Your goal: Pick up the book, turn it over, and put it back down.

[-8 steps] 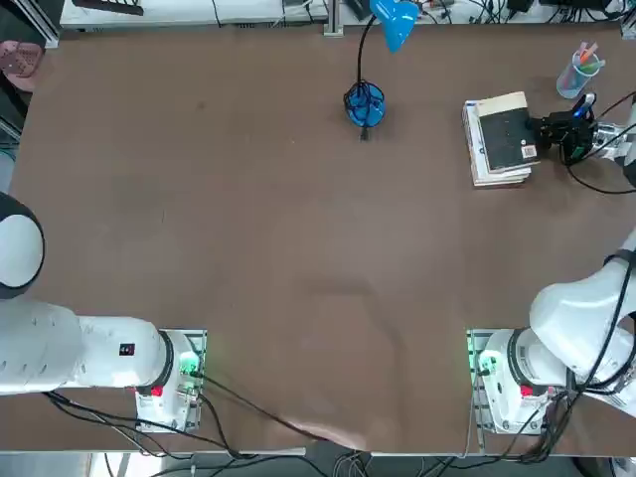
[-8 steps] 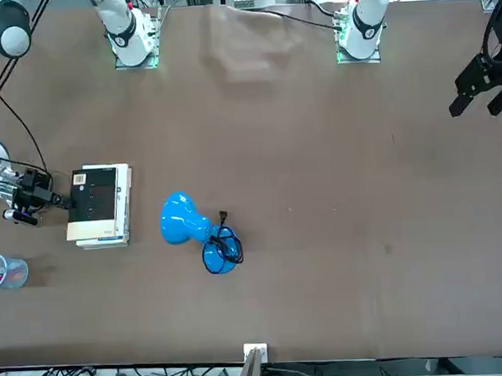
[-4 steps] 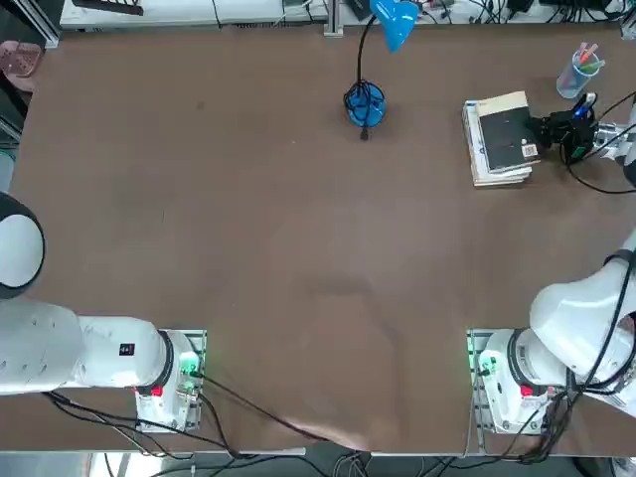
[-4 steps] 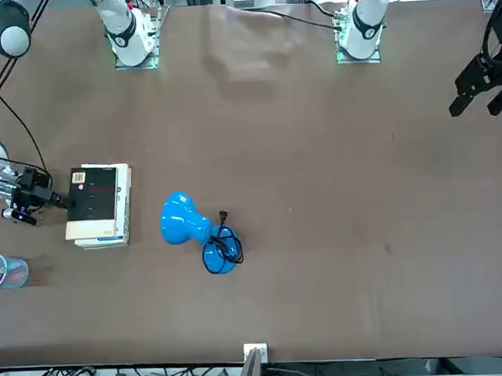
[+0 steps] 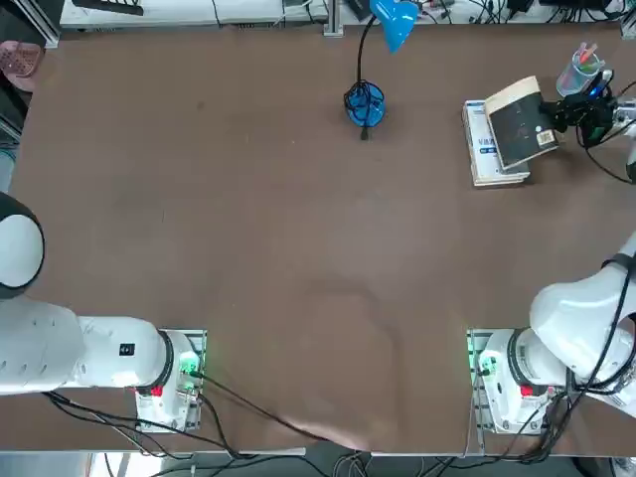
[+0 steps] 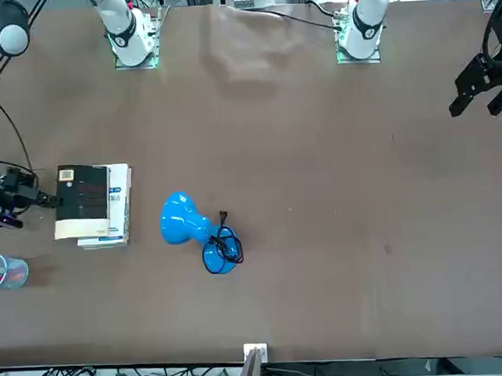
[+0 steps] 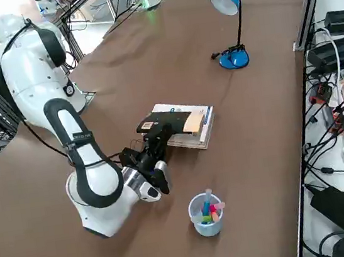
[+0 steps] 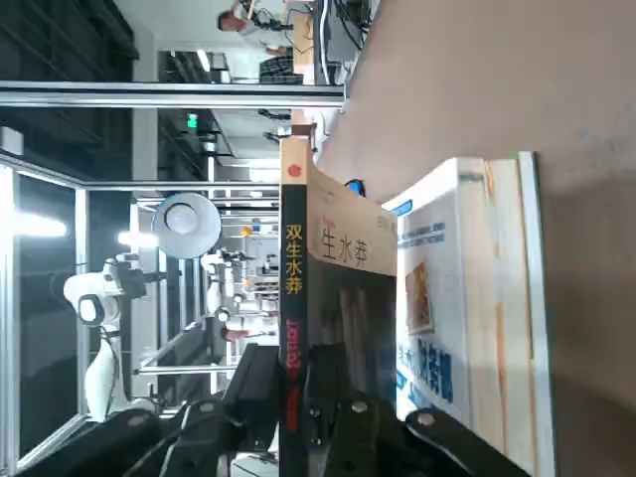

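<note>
The book (image 5: 521,127) is pinched by its edge in my gripper (image 5: 568,112), black cover with the pale corner label facing up, and it is tilted off the white book (image 5: 487,149) it lay on. In the wrist view the book (image 8: 333,328) stands apart from the white book (image 8: 457,318), with a gap between them at the far end. From the side, the book (image 7: 165,122) hangs just above the white book (image 7: 192,133), with my gripper (image 7: 155,144) clamped on the edge nearest the cup of pens (image 7: 207,214).

So I judge the pick-up is done and the turn is just under way. Next I would need to lift enough that the book's free edge clears the white book, then roll my wrist until the other cover faces up, and lower it flat. The grip is on a thin edge, so the book could swing or slip during the roll. The lamp (image 5: 376,60) stands well apart on the desk (image 5: 248,229) and is no obstacle.
</note>
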